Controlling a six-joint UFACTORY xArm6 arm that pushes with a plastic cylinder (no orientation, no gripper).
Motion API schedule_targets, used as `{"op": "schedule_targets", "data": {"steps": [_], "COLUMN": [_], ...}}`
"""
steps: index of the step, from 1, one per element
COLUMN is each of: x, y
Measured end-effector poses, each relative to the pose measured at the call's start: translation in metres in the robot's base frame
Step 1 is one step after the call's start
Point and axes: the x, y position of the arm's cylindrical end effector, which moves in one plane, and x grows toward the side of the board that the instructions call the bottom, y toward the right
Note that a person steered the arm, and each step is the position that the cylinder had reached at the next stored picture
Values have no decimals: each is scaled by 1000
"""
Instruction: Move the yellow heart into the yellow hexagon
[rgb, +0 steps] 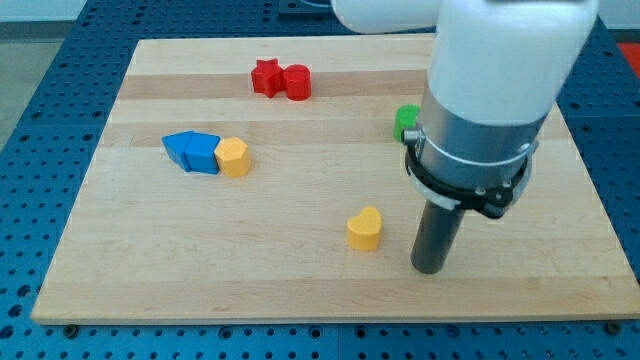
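Wooden counter (300, 280) over blue pegboard; no pincer fitted, only my tip (429, 268), planted just right of the yellow heart (365, 228), apart from it. Yellow hexagon (233, 157) well off toward the view's upper left, touching the nearer of two blue blocks (193, 151). Red star (265, 76) against red cylinder (297, 81) near the top; green block (406, 122) half hidden behind the arm.

White arm ending in a dark rod

The arm (505, 45) is a broad, glossy white cylinder, with another rounded white section behind it at the view's top. Below it sits a matte grey metal collar (480, 130), ringed by a thin pale band and a black clamp with small lugs. From the clamp a straight dark grey rod (437, 235) runs to my tip (429, 268), blunt and flat-ended
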Motion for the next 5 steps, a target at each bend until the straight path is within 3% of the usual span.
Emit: {"op": "schedule_targets", "data": {"steps": [3, 5], "x": [-19, -63], "y": [-67, -72]}}
